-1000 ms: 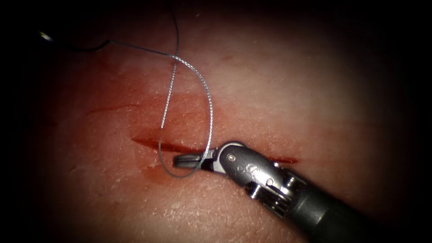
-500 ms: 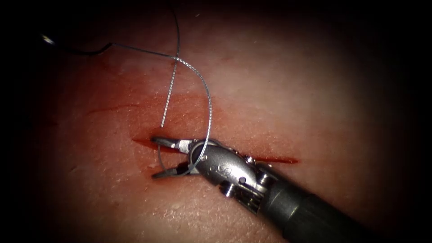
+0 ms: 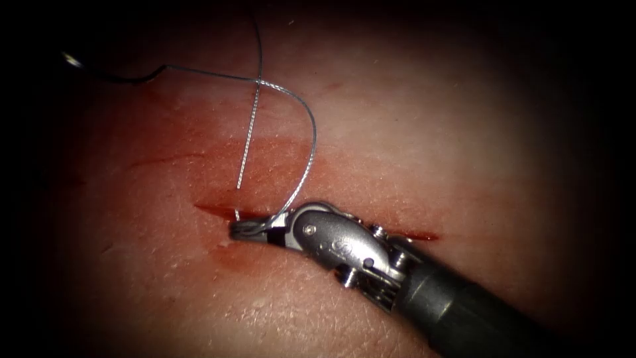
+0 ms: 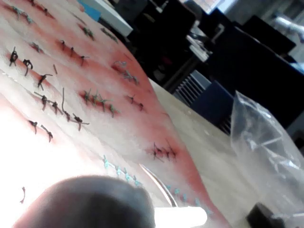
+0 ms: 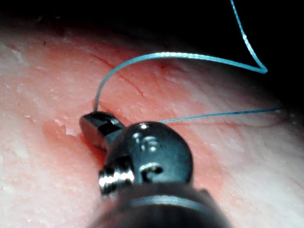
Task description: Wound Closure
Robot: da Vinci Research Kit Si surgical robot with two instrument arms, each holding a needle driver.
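I see the right gripper [image 3: 248,230] clamped on the thread [image 3: 306,162] at the cut [image 3: 212,211] in the tissue [image 3: 411,146]; thread loops just above the cut, crossing itself.

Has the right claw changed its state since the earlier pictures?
Yes. The right claw, open half a second ago, is now shut on the thread at the cut.
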